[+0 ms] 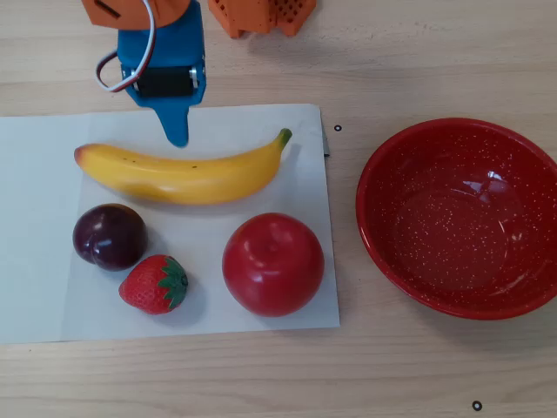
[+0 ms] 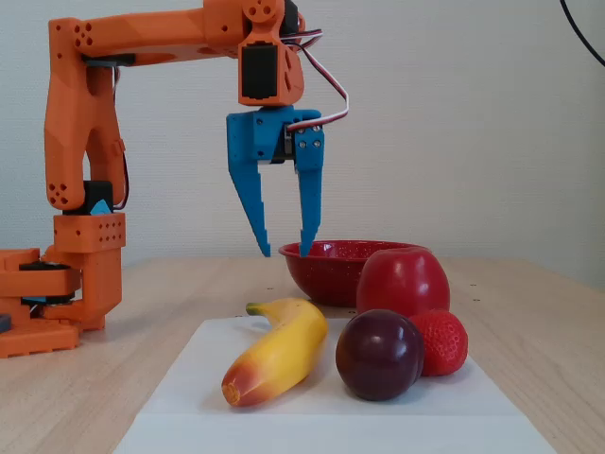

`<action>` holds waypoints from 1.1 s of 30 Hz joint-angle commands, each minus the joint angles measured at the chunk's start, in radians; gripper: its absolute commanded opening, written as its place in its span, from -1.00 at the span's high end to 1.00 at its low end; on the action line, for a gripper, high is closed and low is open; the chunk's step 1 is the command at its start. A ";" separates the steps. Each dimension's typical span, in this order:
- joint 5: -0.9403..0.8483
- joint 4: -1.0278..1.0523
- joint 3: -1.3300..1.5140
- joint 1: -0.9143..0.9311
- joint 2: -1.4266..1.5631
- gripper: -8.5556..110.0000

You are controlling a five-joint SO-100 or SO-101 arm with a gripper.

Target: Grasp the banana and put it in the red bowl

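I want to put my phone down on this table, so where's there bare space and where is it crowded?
Bare wood runs along the near edge of the table, below the white paper and the red bowl. The paper's left strip is free too. It is crowded around the banana, plum, strawberry and apple.

the orange arm [image 2: 142, 38] reaches out from its base at the left, and its blue gripper [image 2: 285, 252] points straight down with the two fingers spread apart, holding nothing. it hangs above the table, over the middle of the banana [image 2: 277, 349]. the banana lies on a white sheet [image 2: 189, 397], beside a plum [image 2: 379, 355], a strawberry [image 2: 442, 342] and an apple [image 2: 403, 280]. the red bowl [image 2: 326, 268] sits behind them.
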 commanded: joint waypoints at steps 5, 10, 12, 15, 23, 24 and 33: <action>0.087 -0.078 0.003 -0.043 0.025 0.35; 0.084 -0.101 0.069 -0.046 0.020 0.12; 0.078 -0.117 0.092 -0.046 0.017 0.05; 0.072 -0.141 0.123 -0.046 0.012 -0.05; 0.051 -0.244 0.189 -0.037 -0.025 -0.21; 0.048 -0.255 0.192 -0.035 -0.032 -0.21; 0.028 -0.354 0.187 -0.015 -0.127 -0.24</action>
